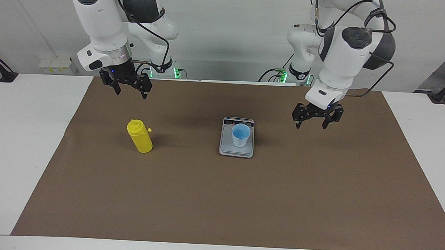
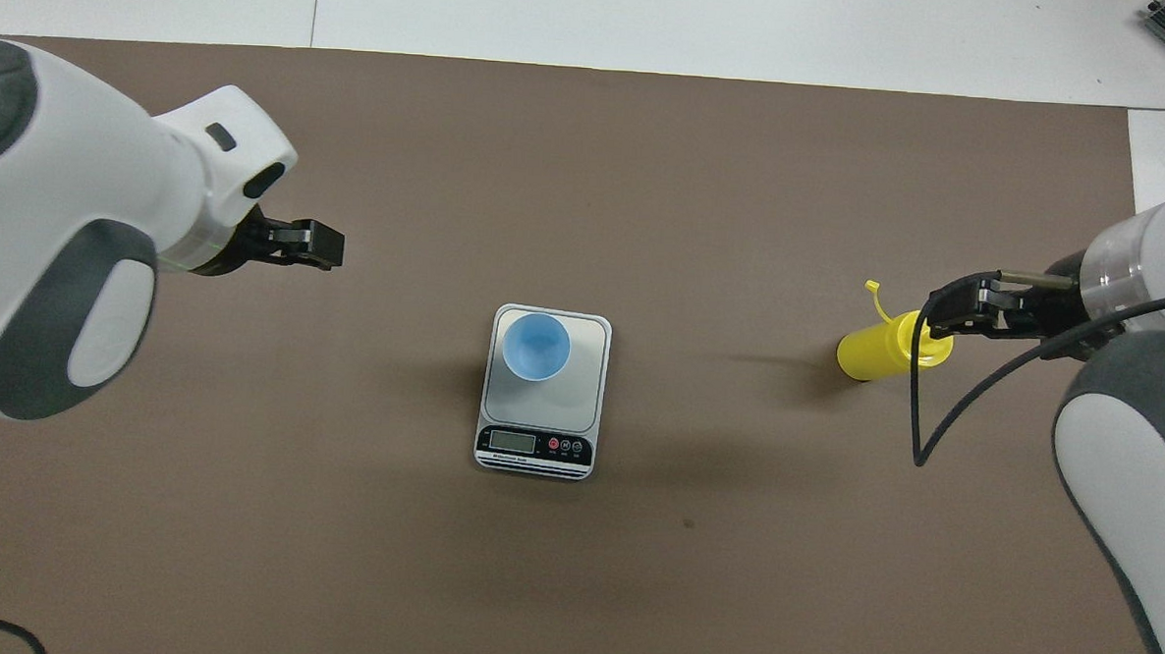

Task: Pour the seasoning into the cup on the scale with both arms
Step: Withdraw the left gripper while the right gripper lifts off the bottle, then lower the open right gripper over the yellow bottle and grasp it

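Brown mat [image 1: 220, 199] from the facing view has the cup [image 1: 240, 135] on the scale [image 1: 236, 149], left gripper [image 1: 316, 120] and right gripper [image 1: 128, 85] both spread, empty, in the air; overhead, the bottle [image 2: 882, 345] stands toward the right arm's end, untouched.

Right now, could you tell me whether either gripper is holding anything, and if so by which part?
Nothing is held. The left gripper and right gripper hang open; the cup stands free on the scale, the seasoning bottle untouched.
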You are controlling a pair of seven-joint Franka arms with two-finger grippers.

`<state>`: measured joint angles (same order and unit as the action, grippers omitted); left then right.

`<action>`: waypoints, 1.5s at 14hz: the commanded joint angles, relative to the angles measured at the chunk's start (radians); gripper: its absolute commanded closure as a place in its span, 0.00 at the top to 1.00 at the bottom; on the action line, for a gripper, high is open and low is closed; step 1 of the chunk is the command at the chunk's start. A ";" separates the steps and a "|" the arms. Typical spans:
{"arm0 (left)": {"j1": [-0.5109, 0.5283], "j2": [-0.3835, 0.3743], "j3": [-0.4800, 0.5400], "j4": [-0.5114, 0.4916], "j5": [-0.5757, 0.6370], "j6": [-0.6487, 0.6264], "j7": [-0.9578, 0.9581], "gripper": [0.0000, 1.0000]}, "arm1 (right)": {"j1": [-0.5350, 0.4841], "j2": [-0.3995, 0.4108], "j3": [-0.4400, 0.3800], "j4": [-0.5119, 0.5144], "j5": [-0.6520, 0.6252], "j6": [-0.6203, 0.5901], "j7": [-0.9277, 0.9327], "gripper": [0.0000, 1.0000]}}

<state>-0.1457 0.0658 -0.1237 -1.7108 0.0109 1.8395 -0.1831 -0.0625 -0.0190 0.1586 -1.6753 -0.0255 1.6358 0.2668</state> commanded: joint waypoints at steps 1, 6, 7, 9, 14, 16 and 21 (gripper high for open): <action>0.089 -0.061 -0.005 -0.009 -0.043 -0.077 0.141 1.00 | -0.045 -0.009 0.004 -0.024 0.013 0.061 -0.015 1.00; 0.175 -0.104 0.001 0.014 -0.040 -0.197 0.270 1.00 | -0.137 0.085 0.002 -0.017 0.098 0.153 0.129 1.00; 0.176 -0.127 -0.001 0.007 -0.035 -0.198 0.301 1.00 | -0.140 0.109 0.002 -0.014 0.099 0.171 0.152 1.00; 0.175 -0.133 -0.002 0.000 -0.035 -0.187 0.307 1.00 | -0.152 0.169 0.004 0.000 0.108 0.191 0.254 1.00; 0.176 -0.129 -0.005 0.059 -0.029 -0.261 0.307 1.00 | -0.212 0.283 0.002 -0.006 0.203 0.249 0.494 1.00; 0.176 -0.136 -0.004 0.040 -0.031 -0.266 0.300 1.00 | -0.249 0.312 0.002 -0.021 0.286 0.237 0.500 1.00; 0.175 -0.136 -0.004 0.039 -0.031 -0.259 0.300 1.00 | -0.276 0.404 0.002 -0.052 0.349 0.230 0.499 1.00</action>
<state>0.0200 -0.0626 -0.1214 -1.6738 -0.0178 1.5928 0.1049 -0.3214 0.3460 0.1516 -1.7250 0.2784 1.8699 0.7529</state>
